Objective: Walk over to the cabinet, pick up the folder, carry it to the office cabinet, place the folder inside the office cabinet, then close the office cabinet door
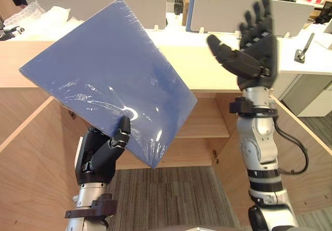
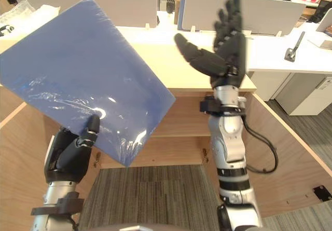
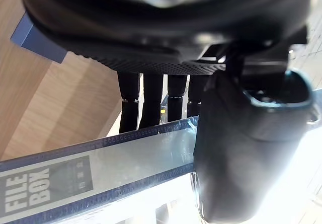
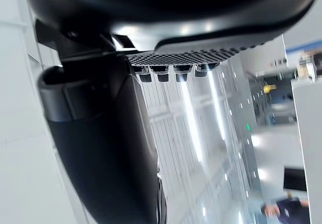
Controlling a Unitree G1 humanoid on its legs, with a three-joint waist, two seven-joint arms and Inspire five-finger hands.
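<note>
Above the left hand [image 1: 98, 158], one blue folder [image 1: 109, 80] tilts on a corner. Its lower edge is pinched between the thumb on the near face and the fingers [image 3: 146, 103] curled behind the spine. Its top corner reaches well up from those fingers, and its far corner points toward the right hand [image 1: 257, 49]. That hand is raised with its fingers [image 1: 265, 13] straight and spread, holding nothing, and open air lies between its thumb and the folder's edge. Beyond and below both sets of fingers is one wooden cabinet [image 1: 207, 67] with a single shelf [image 1: 205, 124]. Two side panels [image 1: 306, 163] angle outward, one outside each hand, and carpeted floor [image 1: 171, 194] lies between them.
</note>
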